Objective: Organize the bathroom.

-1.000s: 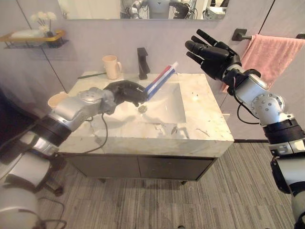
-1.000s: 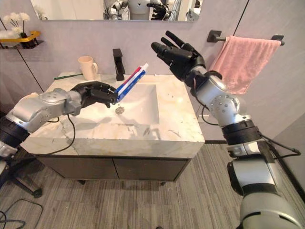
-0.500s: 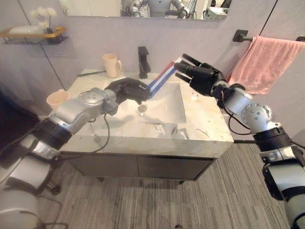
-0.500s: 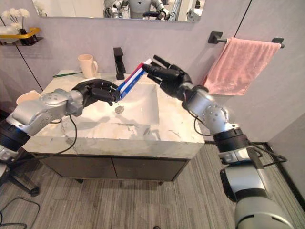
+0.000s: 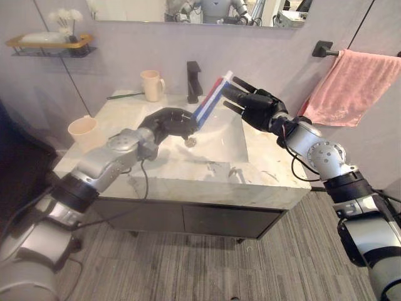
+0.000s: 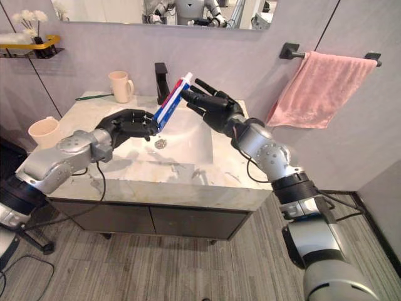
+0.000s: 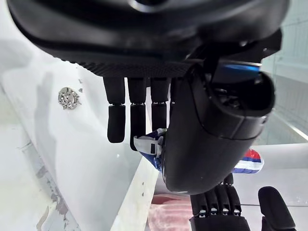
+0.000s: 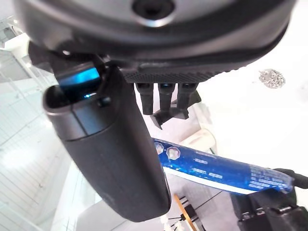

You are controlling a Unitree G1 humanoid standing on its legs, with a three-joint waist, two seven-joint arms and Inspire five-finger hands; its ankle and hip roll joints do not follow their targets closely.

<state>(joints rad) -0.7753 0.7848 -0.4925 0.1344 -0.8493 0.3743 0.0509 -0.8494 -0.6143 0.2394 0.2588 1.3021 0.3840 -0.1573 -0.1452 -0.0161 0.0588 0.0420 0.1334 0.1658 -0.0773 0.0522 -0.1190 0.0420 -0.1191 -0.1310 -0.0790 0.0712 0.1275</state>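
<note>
Gripping the flat crimped end of a striped tube (image 5: 209,99), the left hand (image 5: 168,120) curls shut and angles it over the white marble sink (image 5: 220,135). The right hand (image 5: 255,105) reaches straight-fingered to its capped tip — holding nothing. Its wrist view shows the tube's glossy blue side.

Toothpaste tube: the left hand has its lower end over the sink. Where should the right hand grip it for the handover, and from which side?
Probably the free upper half of the toothpaste tube, near the cap. The left hand pinches the lower end, so the tube slants up toward the right hand. The right hand, open, is already beside that end; come in from the robot's right and close across the flat faces.
</note>
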